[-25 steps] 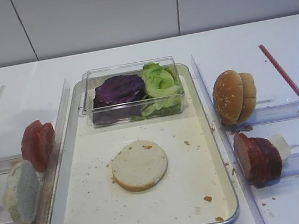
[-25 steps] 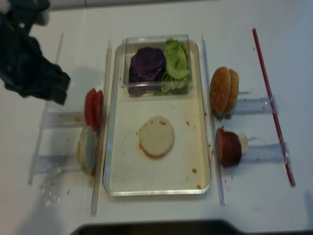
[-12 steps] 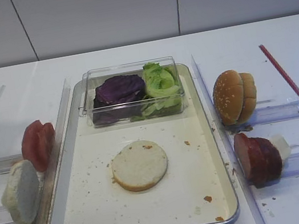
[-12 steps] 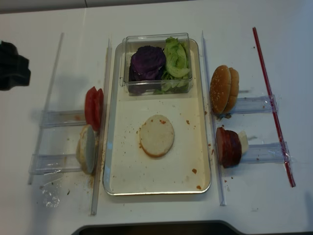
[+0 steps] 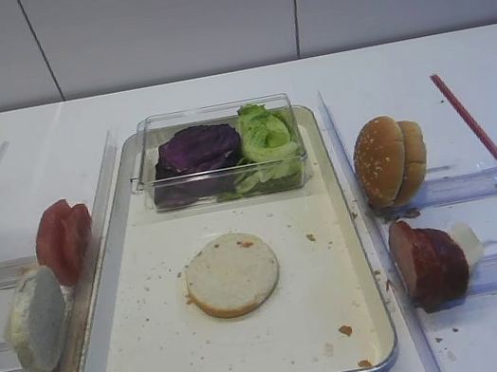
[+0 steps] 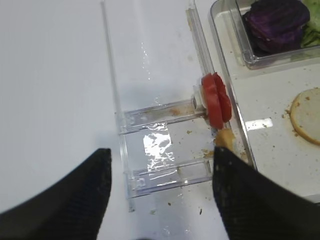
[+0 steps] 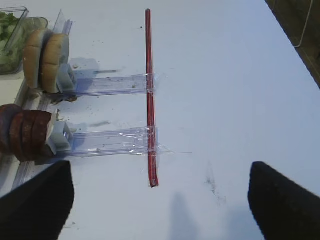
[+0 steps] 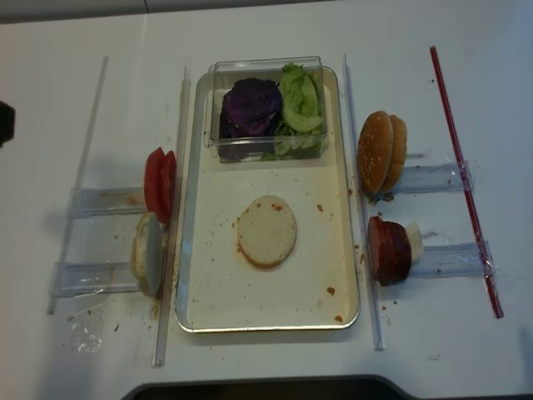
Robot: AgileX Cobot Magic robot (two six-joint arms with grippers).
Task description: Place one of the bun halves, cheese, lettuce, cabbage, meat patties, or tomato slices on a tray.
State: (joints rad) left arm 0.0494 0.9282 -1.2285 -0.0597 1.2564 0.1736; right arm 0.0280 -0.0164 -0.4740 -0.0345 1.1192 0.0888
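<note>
Tray point(image 5: 357, 254): silver, rectangular, centre of table; cream floor scattered with crumbs.
Bun half on tray point(image 5: 232, 274): flat, pale cut face up, near middle of tray floor, apart from rim on all sides.
Clear plastic box point(image 5: 212, 112): at far end of tray, resting on tray floor.
Cabbage point(image 5: 196, 148): dark purple leaves, left part of box.
Lettuce point(image 5: 267, 143): light green crinkled leaves, right part of box, touching cabbage.
Tomato slices point(image 5: 63, 241): pinkish-red, on edge, left of tray in far clear holder.
Second bun half point(image 5: 34, 320): pale face, on edge, left of tray in near holder, just beside tomato slices.
Bun tops point(image 5: 389, 160): 2 domed golden-brown pieces, on edge, right of tray in far holder.
Meat patties point(image 5: 428, 262): dark reddish-brown discs, on edge, right of tray in near holder.
Red strip point(image 7: 149, 95): straight, lying across outer ends of both right holders.
Left gripper point(image 6: 160, 195): fingers partly open, nothing between, above table left of tray, over left holders.
Right gripper point(image 7: 160, 200): fingers spread wide, nothing between, above bare table right of red strip.
</note>
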